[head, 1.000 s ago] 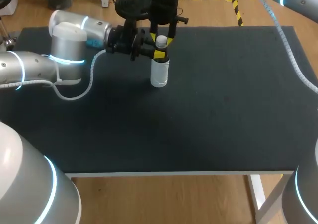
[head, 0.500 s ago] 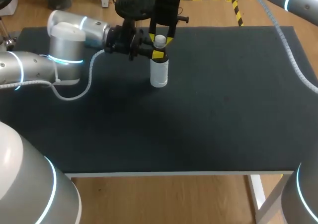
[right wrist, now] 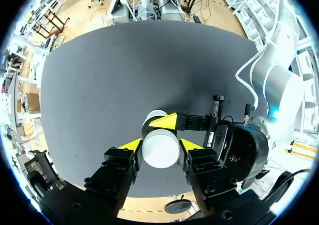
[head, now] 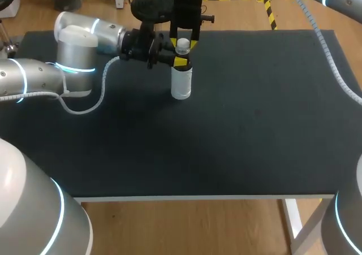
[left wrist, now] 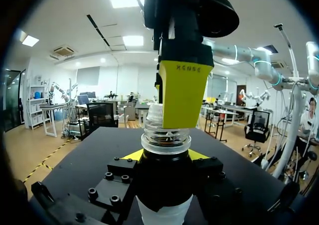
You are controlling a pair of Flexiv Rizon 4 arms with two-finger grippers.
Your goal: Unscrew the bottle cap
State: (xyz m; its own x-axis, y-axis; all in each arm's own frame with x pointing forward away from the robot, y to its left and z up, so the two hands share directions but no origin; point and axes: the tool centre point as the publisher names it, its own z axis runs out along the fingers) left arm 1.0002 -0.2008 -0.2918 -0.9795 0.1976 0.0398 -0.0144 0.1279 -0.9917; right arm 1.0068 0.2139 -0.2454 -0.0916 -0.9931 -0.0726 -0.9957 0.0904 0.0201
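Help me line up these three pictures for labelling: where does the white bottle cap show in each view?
Head view: the bottle cap tops the bottle at the far middle of the table, between the right gripper fingers.
Left wrist view: mostly hidden behind the right gripper's yellow finger; a white sliver shows beside it.
Right wrist view: a white disc between its own yellow tips.
Shared landmark: the left gripper clamping the bottle's neck.

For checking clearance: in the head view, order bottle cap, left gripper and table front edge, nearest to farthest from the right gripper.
1. bottle cap, in the right gripper
2. left gripper, beside, gripping the bottle
3. table front edge, far, nearest the camera
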